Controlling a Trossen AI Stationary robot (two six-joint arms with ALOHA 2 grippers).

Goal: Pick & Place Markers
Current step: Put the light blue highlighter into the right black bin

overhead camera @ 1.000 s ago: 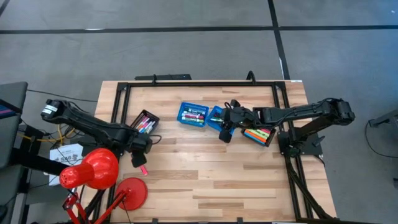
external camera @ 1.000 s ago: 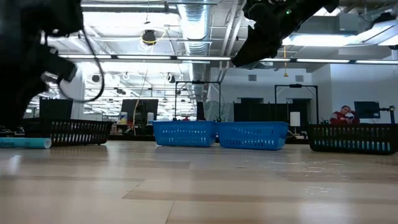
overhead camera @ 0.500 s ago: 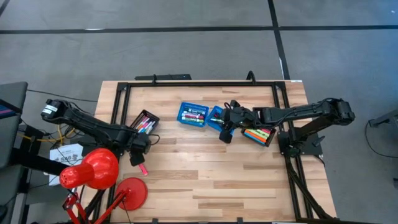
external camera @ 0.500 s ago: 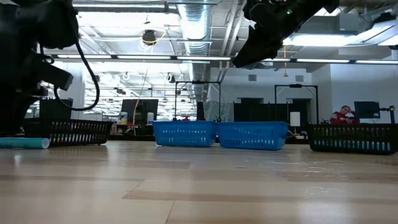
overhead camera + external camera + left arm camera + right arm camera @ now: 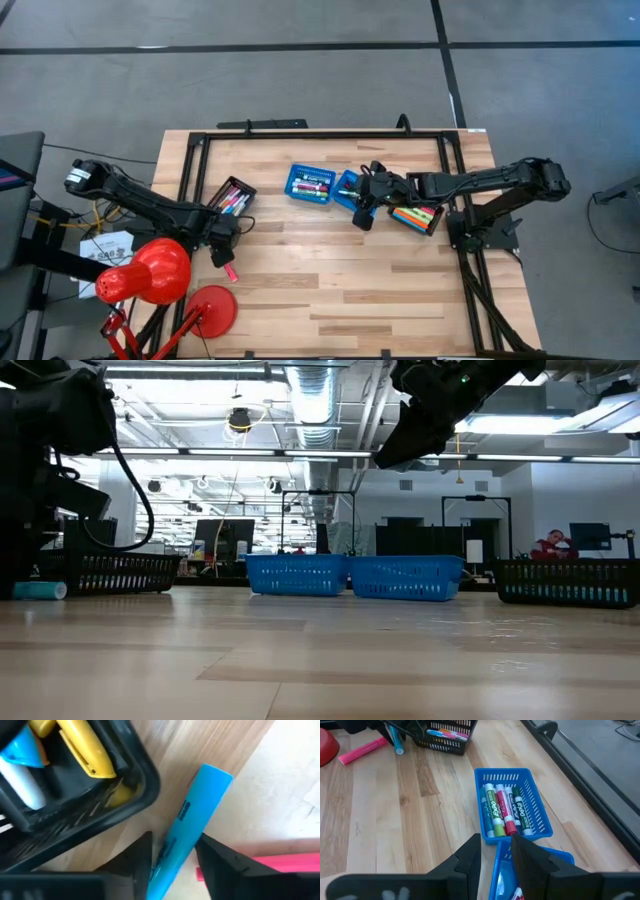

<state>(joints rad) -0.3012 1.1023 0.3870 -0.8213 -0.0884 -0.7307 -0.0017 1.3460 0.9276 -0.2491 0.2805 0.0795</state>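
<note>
Lying on the wooden table [image 5: 330, 280] beside a black tray [image 5: 80, 815], a blue marker [image 5: 192, 825] is straddled by the spread fingers of the left gripper [image 5: 172, 857]. A pink marker [image 5: 280, 862] is recorded alongside. Raised above two blue baskets [image 5: 512, 802], the right gripper [image 5: 496, 851] is held slightly parted, nothing pinched.

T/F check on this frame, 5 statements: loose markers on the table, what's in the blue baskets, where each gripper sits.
1. A blue marker lies on the table between the left gripper's fingers. True.
2. A pink marker lies loose on the wood beside it. True.
3. The blue basket ahead of the right gripper is empty. False: it holds green and red markers.
4. The right gripper hovers over the left black tray. False: it is by the blue baskets at mid-table.
5. The blue marker sits inside the black tray. False: it lies on the wood outside it.
</note>
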